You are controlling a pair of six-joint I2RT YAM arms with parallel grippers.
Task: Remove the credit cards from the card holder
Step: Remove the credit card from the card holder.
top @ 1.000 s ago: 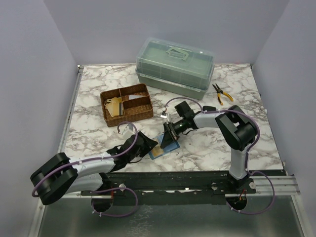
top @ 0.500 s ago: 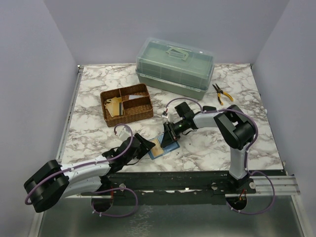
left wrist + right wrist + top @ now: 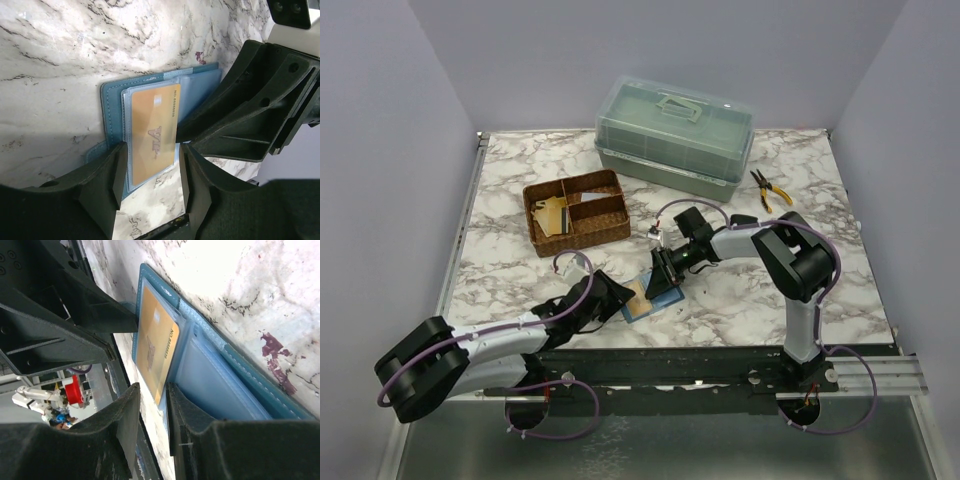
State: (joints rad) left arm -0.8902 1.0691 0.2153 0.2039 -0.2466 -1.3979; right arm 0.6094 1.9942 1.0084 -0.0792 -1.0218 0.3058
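The teal-blue card holder (image 3: pixel 647 306) lies open on the marble between both grippers. In the left wrist view the card holder (image 3: pixel 112 107) holds a tan-orange credit card (image 3: pixel 152 135) that sticks partly out of its light blue pocket. My left gripper (image 3: pixel 152 150) is open, with a finger on each side of the card's free end. My right gripper (image 3: pixel 152 392) has its jaws narrowly apart. One of its fingers (image 3: pixel 175 400) rests on the card holder's (image 3: pixel 225 385) inner pocket, beside the card (image 3: pixel 155 347). Any other cards are hidden.
A brown wicker basket (image 3: pixel 536 203) with compartments stands to the left of centre at the back. A green-lidded plastic box (image 3: pixel 675 135) stands behind it. Yellow-handled pliers (image 3: pixel 765 187) lie at the back right. The metal rail runs along the near table edge just in front of the card holder.
My left arm has shifted only slightly, and more of the card shows at its gripper. The right arm has stayed put.
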